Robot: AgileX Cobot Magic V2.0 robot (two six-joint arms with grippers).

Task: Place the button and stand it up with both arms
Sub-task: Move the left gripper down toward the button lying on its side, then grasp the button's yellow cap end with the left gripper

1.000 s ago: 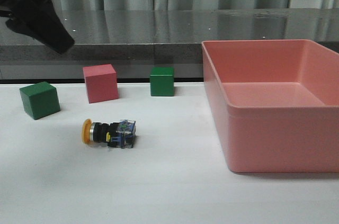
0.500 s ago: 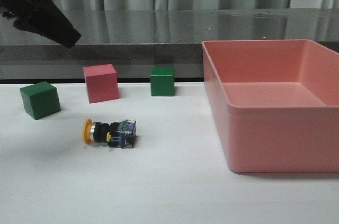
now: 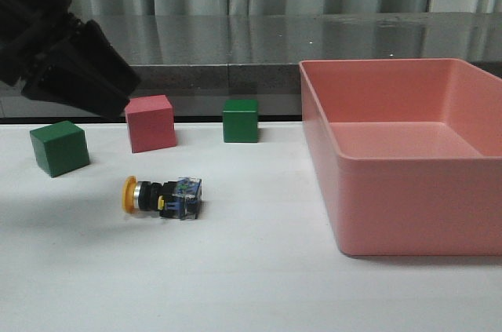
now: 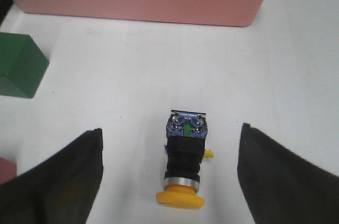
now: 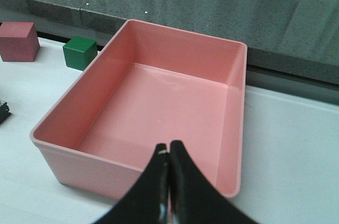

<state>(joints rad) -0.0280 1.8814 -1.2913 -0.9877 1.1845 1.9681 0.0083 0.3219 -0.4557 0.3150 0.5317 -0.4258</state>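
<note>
Button place: lying on its side on the white table (image 3: 251, 285), yellow cap toward the left arm, clear base toward the pink bin (image 3: 408, 151); button (image 3: 162, 195) well apart from the bin, in front of the cubes.
Left gripper (image 4: 169, 181): spread wide, one finger either side of the button (image 4: 185, 167) in the wrist view, touching nothing; seen in the front view (image 3: 74, 65) raised above the table.
Right gripper (image 5: 168, 181): fingers pressed together, holding nothing, short of the near wall of the bin (image 5: 132, 128).
Risk, rolling: round cap and collar likely to roll or spin away if nudged by one finger before the other.
Risk, slipping: pinching on the smooth cap rather than the black body likely to squirt the part out.
Risk, toppling: small base, heavy cap; likely to tip over once stood up if let go off-level.
Count, buttons: one.
Count, cubes: three; two green (image 3: 59, 147) (image 3: 240, 120), one red (image 3: 149, 122).
Count, bins: one.
</note>
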